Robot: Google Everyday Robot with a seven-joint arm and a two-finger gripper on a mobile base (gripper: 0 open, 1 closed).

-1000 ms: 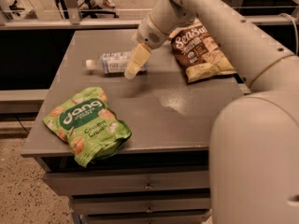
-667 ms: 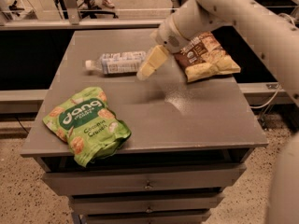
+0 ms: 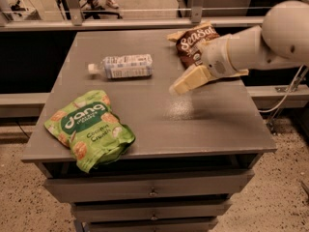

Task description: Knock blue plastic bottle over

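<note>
We see the bottle [image 3: 126, 65] lying on its side on the grey table [image 3: 207, 124], in the back half of the top and left of centre. Its long axis runs nearly left to right, about parallel to the table's far edge. The white cap [image 3: 91, 68] points left and the base points right, toward the arm. The label faces up. The gripper [image 3: 177, 87] hangs above the table right of the bottle and well apart from it, with bare tabletop between them. It angles down and to the left, so its tip aims toward the middle of the table. Its pale fingers [image 3: 192, 79] are wide open, though from this angle they look like one wedge, and we can make out nothing held. A green bag [image 3: 89, 129] lies flat at the front left corner, near the bottle but not touching it. A brown bag [image 3: 193, 42] lies at the back right, partly hidden behind the white arm [image 3: 251, 50].
</note>
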